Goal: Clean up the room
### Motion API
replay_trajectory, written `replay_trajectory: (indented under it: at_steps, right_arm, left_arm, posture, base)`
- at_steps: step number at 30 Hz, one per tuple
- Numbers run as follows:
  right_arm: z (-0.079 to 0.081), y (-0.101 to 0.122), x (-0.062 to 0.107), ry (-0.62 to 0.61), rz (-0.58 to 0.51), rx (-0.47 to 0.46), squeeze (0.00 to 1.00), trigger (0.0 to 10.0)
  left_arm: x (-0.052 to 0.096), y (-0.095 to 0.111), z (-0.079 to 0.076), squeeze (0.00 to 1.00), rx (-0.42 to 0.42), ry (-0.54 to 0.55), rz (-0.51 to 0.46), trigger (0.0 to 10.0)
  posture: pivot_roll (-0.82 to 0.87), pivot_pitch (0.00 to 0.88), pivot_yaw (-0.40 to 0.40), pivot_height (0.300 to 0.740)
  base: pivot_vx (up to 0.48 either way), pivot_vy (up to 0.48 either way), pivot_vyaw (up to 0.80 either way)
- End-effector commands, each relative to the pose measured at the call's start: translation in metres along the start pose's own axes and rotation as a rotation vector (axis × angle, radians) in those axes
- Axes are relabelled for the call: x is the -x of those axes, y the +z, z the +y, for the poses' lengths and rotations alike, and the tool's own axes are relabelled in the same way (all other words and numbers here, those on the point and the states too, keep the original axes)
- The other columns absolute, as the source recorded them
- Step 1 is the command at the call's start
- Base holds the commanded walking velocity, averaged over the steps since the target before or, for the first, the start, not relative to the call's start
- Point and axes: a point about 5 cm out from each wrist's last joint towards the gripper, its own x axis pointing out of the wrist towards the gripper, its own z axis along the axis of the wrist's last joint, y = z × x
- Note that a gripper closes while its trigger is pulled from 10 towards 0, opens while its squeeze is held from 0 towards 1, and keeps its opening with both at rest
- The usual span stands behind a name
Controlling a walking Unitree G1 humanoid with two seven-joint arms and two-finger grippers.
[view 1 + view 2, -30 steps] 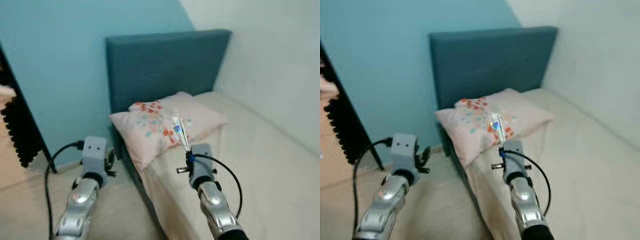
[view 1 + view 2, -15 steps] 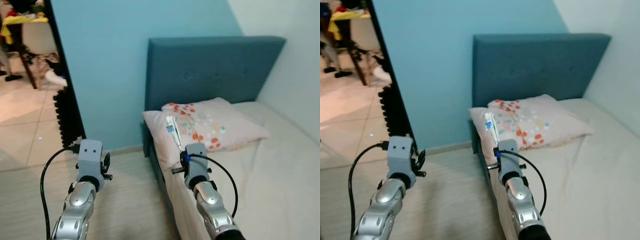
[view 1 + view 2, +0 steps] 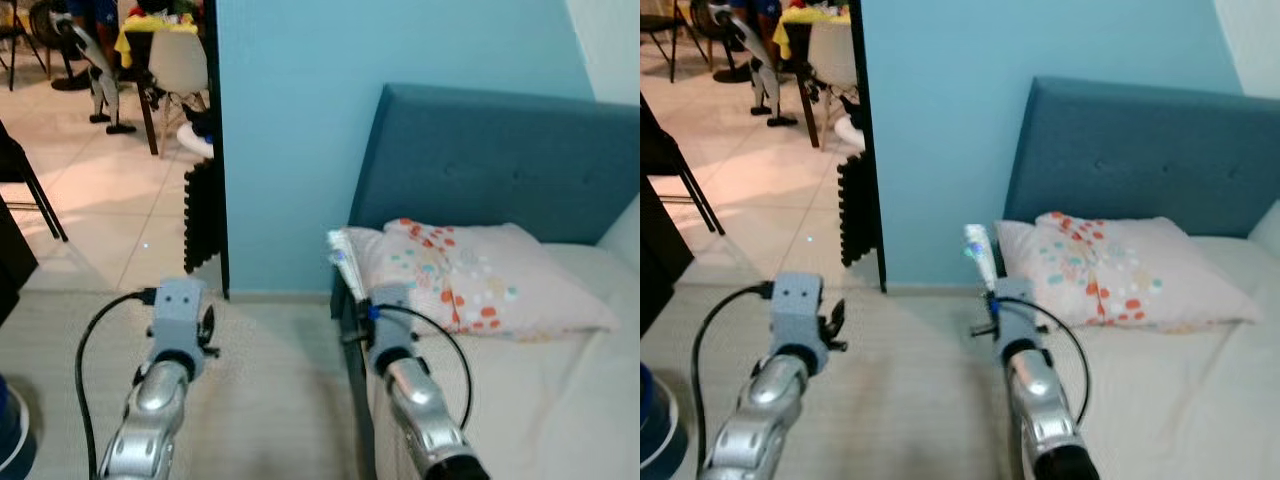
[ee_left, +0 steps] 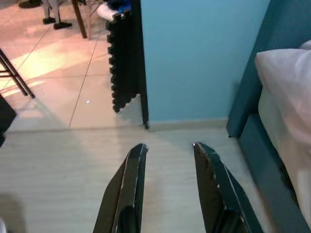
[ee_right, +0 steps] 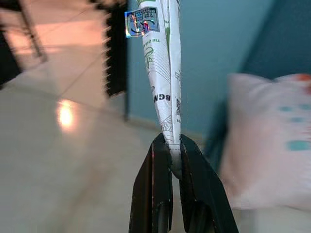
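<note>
Both head eyes look forward and down over the arms at the bed, which the floor-facing wrist views share.

Layout: bed to the right, doorway to the left, wall between.

The bed lies to the right with the pillow on it, against the headboard behind. The wall stands left of the headboard. The doorway opens left of the wall, with the chair beyond it. The floor lies left of the bed.
</note>
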Motion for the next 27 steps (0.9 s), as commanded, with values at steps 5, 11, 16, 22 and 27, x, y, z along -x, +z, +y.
replay_trajectory:
  at_steps: [5, 11, 16, 22, 27]
  right_arm:
    - [-0.003, -0.008, 0.002, 0.014, 0.047, 0.000, 0.00, 10.0]
    - [-0.003, -0.008, 0.002, 0.031, 0.048, 0.006, 0.00, 10.0]
    - [-0.003, -0.010, 0.002, 0.027, 0.054, -0.005, 0.00, 10.0]
    - [-0.001, -0.013, 0.001, 0.009, 0.058, -0.028, 0.00, 10.0]
    - [0.000, -0.014, 0.001, -0.004, 0.056, -0.040, 0.00, 10.0]
  left_arm:
    - [0.001, -0.004, -0.003, 0.00, 0.003, -0.009, 0.028, 10.0]
    - [0.002, -0.005, -0.003, 0.00, 0.006, -0.003, 0.034, 10.0]
    - [0.001, -0.005, -0.003, 0.00, -0.012, -0.005, 0.044, 10.0]
    - [-0.003, 0.007, 0.000, 0.00, -0.053, -0.030, 0.020, 10.0]
    - [-0.007, 0.016, 0.004, 0.00, -0.086, -0.035, 0.003, 10.0]
  posture:
    - [0.11, 0.002, -0.128, 0.740]
    - [0.11, 0.000, -0.129, 0.740]
    - [0.11, 0.000, -0.123, 0.740]
    - [0.16, 0.000, -0.091, 0.740]
    - [0.19, 0.000, -0.062, 0.740]
  base:
    - [0.000, 0.000, 0.80]
    - [0.000, 0.000, 0.80]
    - [0.000, 0.000, 0.80]
    - [0.000, 0.000, 0.80]
    - [0.000, 0.000, 0.80]
